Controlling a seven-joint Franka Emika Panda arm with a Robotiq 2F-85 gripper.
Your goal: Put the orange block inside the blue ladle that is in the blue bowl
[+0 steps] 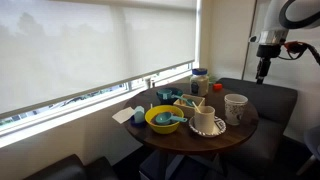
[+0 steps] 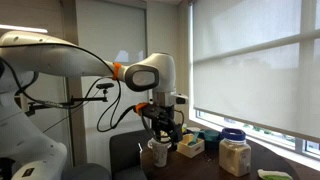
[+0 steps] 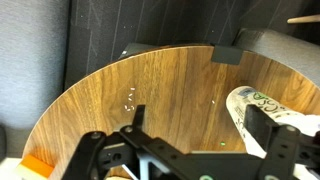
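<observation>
- None of the job is done yet. My end effector (image 3: 195, 128) is wide open and holds nothing.
- The block (image 3: 35, 165) lies on the surface (image 3: 150, 75). It is off to the side of my end effector, close to the rim, and not between my fingers (image 3: 265, 140).
- I hang up in the air over the surface and touch nothing.
- Left to do, I think: go down over the block, pinch it, lift it, carry it across and let it go in the ladle.
- The ladle should be among the blue things (image 1: 167, 120) inside the yellow bowl (image 1: 150, 122), well apart from my end effector. They look too small for me to tell ladle from bowl.
- The block is tiny and bright orange, with flat sides. Only part of it shows at the picture's edge. I guess it is hard and easy to pinch.
- The surface is round and made of brown wood. It looks smooth, with thin streaks and a little shine.
- A cup (image 3: 250, 105) stands just beside one of my fingers. It is white with green marks and may be paper, so a bump could tip it.
- My fingers are black, hard and boxy.
- The yellow bowl is big and round and looks like smooth plastic.
</observation>
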